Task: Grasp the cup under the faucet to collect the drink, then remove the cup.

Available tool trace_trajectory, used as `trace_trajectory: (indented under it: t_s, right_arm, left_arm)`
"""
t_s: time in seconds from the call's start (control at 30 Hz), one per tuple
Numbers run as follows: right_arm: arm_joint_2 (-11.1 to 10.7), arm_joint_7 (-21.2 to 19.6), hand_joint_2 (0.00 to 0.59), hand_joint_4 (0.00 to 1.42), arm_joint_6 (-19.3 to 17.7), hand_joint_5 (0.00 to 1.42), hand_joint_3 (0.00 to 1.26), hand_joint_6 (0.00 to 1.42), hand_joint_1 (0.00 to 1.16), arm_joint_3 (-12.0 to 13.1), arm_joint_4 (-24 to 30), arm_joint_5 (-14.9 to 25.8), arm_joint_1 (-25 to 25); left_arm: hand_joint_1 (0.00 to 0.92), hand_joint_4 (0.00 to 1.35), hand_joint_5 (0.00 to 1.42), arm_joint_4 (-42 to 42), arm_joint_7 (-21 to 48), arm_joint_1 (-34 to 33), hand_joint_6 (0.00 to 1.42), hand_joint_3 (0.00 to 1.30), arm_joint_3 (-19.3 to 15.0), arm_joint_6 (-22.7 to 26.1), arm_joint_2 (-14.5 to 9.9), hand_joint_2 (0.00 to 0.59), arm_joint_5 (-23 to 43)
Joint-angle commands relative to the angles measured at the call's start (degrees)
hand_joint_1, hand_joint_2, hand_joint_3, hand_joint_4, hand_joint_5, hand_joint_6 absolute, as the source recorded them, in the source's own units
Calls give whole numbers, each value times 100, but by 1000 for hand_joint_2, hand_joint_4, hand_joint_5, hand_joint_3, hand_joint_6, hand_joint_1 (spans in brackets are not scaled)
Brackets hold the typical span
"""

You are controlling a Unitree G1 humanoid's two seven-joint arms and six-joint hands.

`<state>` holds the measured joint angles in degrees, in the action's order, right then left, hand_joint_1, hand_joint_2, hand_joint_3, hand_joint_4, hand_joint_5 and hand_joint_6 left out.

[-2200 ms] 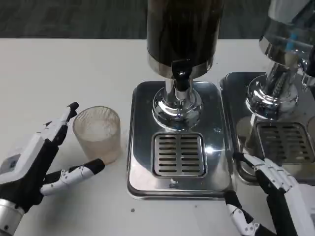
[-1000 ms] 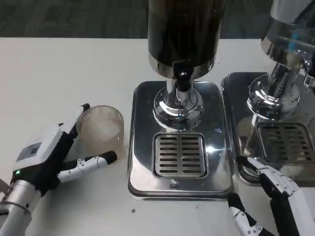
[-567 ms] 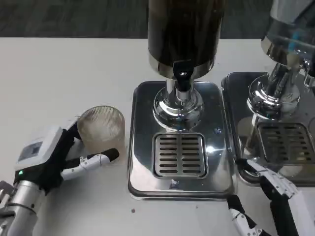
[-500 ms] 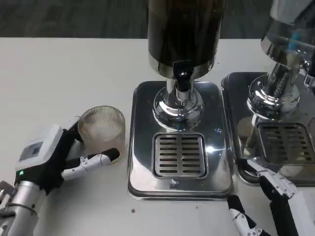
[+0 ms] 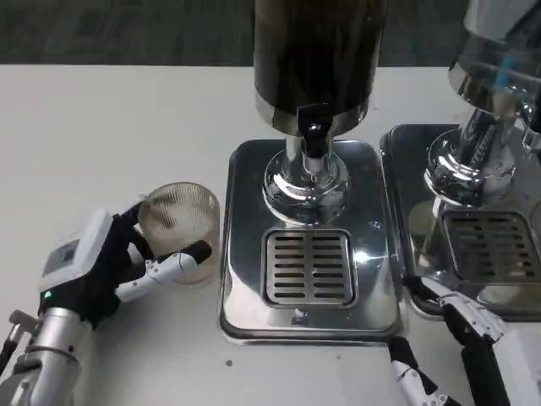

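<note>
We see the left hand (image 5: 101, 266) at about eight o'clock in the head view, its silver forearm rising from the lower left corner. Its white back faces up and to the left, and its fingers (image 5: 173, 264) are around the cup (image 5: 180, 228): one white-and-black finger crosses the cup's near side with its black tip at the wall facing the dispenser, and another dark finger lies against the cup's left wall. The hand is still closing on the cup to grasp it.

The cup is a single ribbed, translucent tumbler, upright on the white table (image 5: 101, 135), just beside the left edge of the steel base (image 5: 245, 254) at about nine o'clock from the grille. It is not under the faucet (image 5: 314, 139).

The right hand (image 5: 456, 351) sits at about five o'clock, near the lower right corner. Its fingers are spread apart and hold nothing; one reaches toward the gap between the two steel bases, another points toward the near right corner of the left base.

We count two dispensers: one with a dark tank (image 5: 317, 51) at twelve o'clock, and a second dispenser (image 5: 486, 127) at two o'clock, partly cut off by the frame. Each stands on its own base with a slotted drip grille (image 5: 308, 267); we count two grilles, one cup, and two hands.
</note>
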<state>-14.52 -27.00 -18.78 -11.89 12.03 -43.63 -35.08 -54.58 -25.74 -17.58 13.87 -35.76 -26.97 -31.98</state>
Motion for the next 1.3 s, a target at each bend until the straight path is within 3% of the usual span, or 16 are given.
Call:
trace_trajectory:
  t_s: [0.03,0.4,0.73,1.3]
  right_arm:
    - [-17,31,419,271,15,235,264,236,422,41,131,-45,-66]
    - [11,32,413,271,-2,235,272,235,425,80,138,23,-85]
    - [58,34,412,271,-13,241,272,235,425,83,101,90,-62]
    - [88,2,420,285,-66,246,273,250,407,100,43,214,-73]
  left_arm:
    - [89,424,676,-138,-167,-31,970,319,359,134,8,55,-389]
    - [120,420,675,-359,-447,-123,975,320,590,311,52,56,-374]
    - [193,606,869,-317,-959,-70,1158,477,599,440,161,105,-372]
    - [249,800,1056,-389,-1334,-45,1295,644,577,429,169,143,-403]
